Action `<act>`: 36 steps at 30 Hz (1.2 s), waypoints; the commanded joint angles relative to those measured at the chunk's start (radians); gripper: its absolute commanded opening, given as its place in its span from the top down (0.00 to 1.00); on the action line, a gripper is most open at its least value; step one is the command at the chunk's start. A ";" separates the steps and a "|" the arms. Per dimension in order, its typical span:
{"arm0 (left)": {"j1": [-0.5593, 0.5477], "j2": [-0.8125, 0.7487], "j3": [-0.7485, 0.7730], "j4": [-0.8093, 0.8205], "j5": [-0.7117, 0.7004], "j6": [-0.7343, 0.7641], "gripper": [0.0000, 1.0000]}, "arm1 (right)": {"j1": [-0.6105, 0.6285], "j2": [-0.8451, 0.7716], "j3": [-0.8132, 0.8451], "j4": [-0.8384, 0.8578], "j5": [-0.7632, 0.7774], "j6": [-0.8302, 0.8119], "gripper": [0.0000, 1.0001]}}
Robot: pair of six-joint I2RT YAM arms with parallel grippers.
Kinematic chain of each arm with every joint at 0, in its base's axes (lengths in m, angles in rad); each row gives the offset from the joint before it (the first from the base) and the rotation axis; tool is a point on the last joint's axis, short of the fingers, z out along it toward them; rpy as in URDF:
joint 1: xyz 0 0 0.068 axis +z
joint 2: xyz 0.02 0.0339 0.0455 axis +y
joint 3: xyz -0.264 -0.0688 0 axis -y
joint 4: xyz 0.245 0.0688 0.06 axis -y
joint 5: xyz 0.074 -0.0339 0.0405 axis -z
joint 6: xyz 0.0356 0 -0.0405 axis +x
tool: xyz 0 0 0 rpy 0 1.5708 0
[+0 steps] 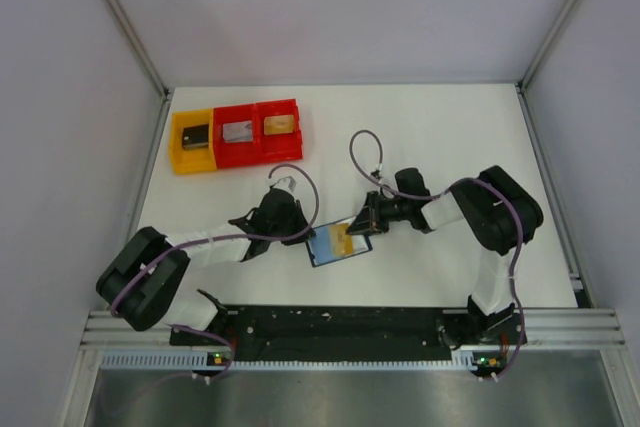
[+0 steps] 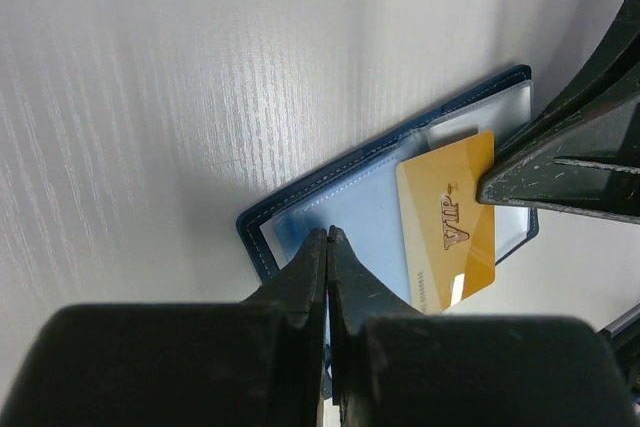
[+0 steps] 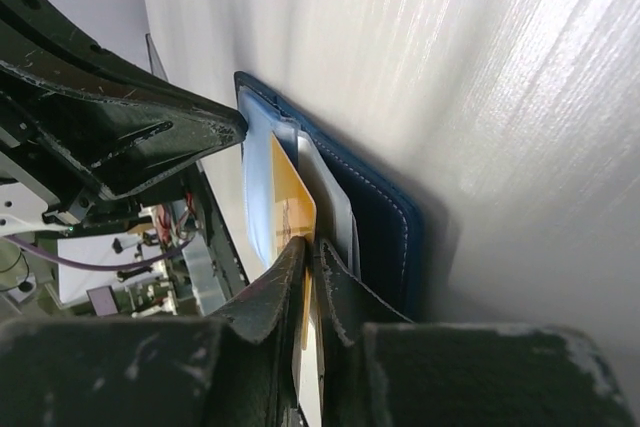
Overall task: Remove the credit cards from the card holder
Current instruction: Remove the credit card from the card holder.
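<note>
The dark navy card holder (image 1: 326,250) lies open on the white table between my grippers, its light-blue inner faces up (image 2: 350,212). A gold "VIP" credit card (image 2: 445,222) sticks partly out of its right pocket. My right gripper (image 3: 310,243) is shut on the right edge of this gold card (image 3: 290,197); it also shows in the top view (image 1: 357,227). My left gripper (image 2: 328,235) is shut, its tips resting on the holder's left inner face near the corner; it also shows in the top view (image 1: 303,233). The navy outer cover (image 3: 385,222) shows behind the card.
At the back left stand one yellow bin (image 1: 190,143) and two red bins (image 1: 238,132) (image 1: 280,127) in a row, each with a small flat item inside. White walls close in the table's sides and back. The arm bases sit on the black rail (image 1: 340,322) at the near edge.
</note>
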 commanded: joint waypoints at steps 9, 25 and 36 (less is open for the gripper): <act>0.006 0.000 -0.014 -0.052 0.004 0.055 1.00 | 0.038 0.045 0.168 -0.182 -0.021 -0.121 0.82; 0.006 -0.064 -0.014 -0.060 -0.008 0.040 1.00 | -0.028 -0.108 0.098 -0.261 0.045 -0.157 1.00; 0.006 -0.208 0.009 -0.029 0.027 0.020 0.83 | -0.037 -0.391 -0.111 0.061 0.180 0.103 1.00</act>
